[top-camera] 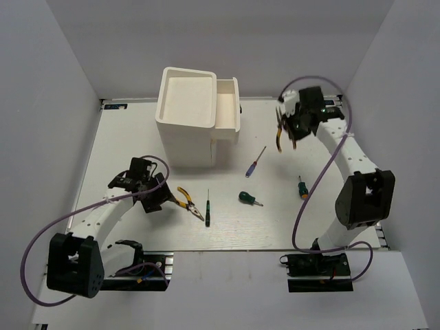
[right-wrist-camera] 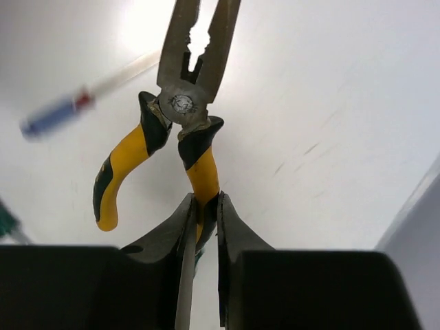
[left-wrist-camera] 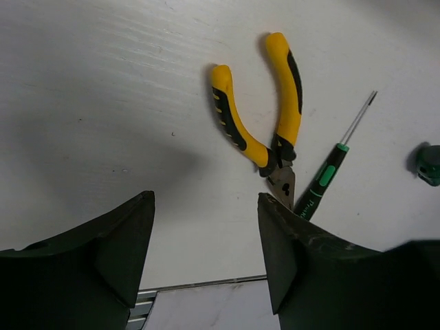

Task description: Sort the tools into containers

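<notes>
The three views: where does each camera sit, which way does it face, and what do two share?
Top external: above and behind, looking down on the table, the cabinet, the left arm and the right arm.
Left wrist: on the left arm, looking down past the open left pincer at the lying pliers and black screwdriver.
Right wrist: on the right arm, looking along the right pincer, shut on the held pliers.
Shared: top external and left wrist both show the lying pliers.

One yellow-handled pliers (right-wrist-camera: 184, 103) hangs aloft; second pliers (left-wrist-camera: 258, 117) and four screwdrivers (top-camera: 207, 207) lie flat near white cabinet (top-camera: 184, 134), drawer (top-camera: 227, 110) open
</notes>
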Controlling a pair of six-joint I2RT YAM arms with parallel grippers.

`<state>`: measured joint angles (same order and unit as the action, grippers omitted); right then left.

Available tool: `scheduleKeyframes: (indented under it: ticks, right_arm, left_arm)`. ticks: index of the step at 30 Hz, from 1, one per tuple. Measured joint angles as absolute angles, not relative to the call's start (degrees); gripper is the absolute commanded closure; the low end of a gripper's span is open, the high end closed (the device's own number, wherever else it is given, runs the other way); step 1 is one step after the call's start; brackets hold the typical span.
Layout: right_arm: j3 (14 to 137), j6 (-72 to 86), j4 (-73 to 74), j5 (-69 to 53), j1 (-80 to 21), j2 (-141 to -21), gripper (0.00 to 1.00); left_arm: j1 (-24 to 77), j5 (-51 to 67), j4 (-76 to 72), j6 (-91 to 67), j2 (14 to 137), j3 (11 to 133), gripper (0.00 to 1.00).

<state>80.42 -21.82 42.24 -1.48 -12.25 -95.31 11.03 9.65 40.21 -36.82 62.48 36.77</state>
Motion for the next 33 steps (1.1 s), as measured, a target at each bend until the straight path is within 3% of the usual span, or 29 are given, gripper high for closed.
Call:
scheduleKeyframes:
  ticks: [5,12,24,33]
  right_arm:
    - [101.51,-18.55,42.13,-3.14,-12.25,-96.49,1.0]
    - [125.75,-10.35,44.49,-6.15,-17.04,-109.01,1.0]
    - [125.45,0.23,39.97,0.03,-30.74,-114.72,1.0]
    - [125.45,2.37,38.33,3.33,-32.49,-115.52,1.0]
  left_arm:
    - [12.78,8.14,39.81,-39.72,67.31,36.91,0.3]
    - [14.94,6.24,37.56,-42.28,71.29,38.65,0.3]
    - [18.09,4.84,36.05,-44.49,71.66,39.18,0.3]
    - [19.51,3.95,35.53,-45.15,73.65,39.29,0.28]
